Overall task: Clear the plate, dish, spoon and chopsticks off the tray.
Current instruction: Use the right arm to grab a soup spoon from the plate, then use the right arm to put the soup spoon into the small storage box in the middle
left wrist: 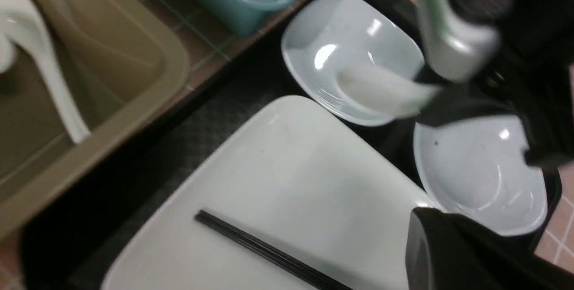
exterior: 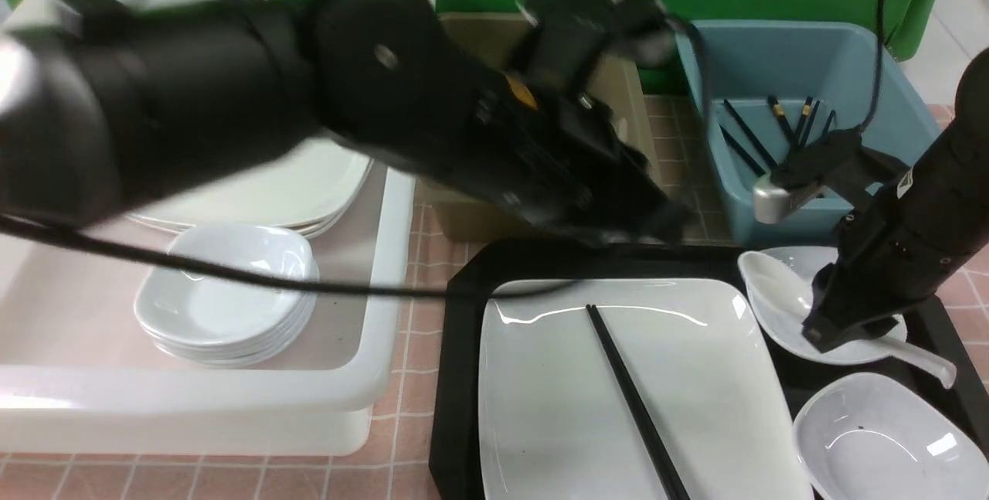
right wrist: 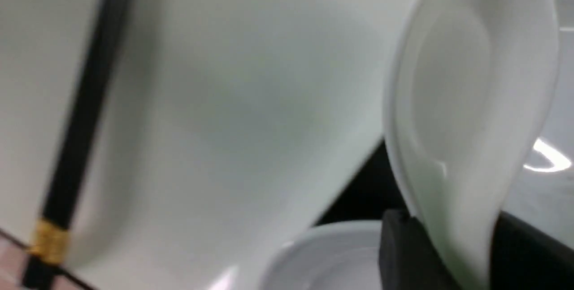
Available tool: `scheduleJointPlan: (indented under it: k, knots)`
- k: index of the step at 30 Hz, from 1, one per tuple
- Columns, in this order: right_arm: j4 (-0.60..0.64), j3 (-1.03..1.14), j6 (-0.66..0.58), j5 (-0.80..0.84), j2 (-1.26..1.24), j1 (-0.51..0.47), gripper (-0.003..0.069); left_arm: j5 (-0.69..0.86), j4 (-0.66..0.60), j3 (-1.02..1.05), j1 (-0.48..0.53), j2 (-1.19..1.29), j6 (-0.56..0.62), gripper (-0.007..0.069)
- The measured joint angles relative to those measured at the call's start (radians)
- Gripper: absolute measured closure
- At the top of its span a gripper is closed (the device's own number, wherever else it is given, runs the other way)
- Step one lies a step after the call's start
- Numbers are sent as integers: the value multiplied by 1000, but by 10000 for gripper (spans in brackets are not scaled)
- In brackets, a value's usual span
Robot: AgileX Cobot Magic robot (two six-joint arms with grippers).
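Obs: right gripper (exterior: pixel 830 332) clamped on spoon (exterior: pixel 773 289), right of frame, over small dish (exterior: pixel 854 353) on tray (exterior: pixel 460 330), plate (exterior: pixel 556 407) lower centre on tray, chopsticks (exterior: pixel 630 399) lying across it, second dish (exterior: pixel 881 438) lower right corner, left gripper (exterior: pixel 657 222) motion-blurred mid-frame, jaw opening cannot tell.

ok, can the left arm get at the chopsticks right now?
Probably yes. The chopsticks lie bare across the plate, the left fingers hang near its far edge, and the right fingers hold the spoon off to the side.
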Motion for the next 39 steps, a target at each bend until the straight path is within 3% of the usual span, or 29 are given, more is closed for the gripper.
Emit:
scheduleJointPlan:
  k: [6,10,15,23,27,29,33,37,39]
  knots:
    - [131,-91,0,-97,-34,116,414,56,85,-3,169,-97,-9,627]
    - [272,-335,2,-222,94,147,414,94,98,-3,326,-145,-9,627]
    - [318,-641,41,-267,325,147,414,162,99,-3,373,-149,-9,627]
    - [293,-903,172,-286,617,147,400,218,79,-3,355,-149,-9,627]
    - [257,-917,212,-273,645,147,304,240,74,-3,323,-149,-9,627]
    - [227,-918,230,-231,634,147,216,263,74,-3,277,-148,-6,627]
    - [200,-918,233,-116,565,147,152,274,81,-3,173,-145,-38,627]
    - [149,-919,236,77,457,147,183,278,120,-3,94,-143,-124,627]
    - [75,-923,247,252,366,147,319,278,134,-3,37,-133,-167,627]
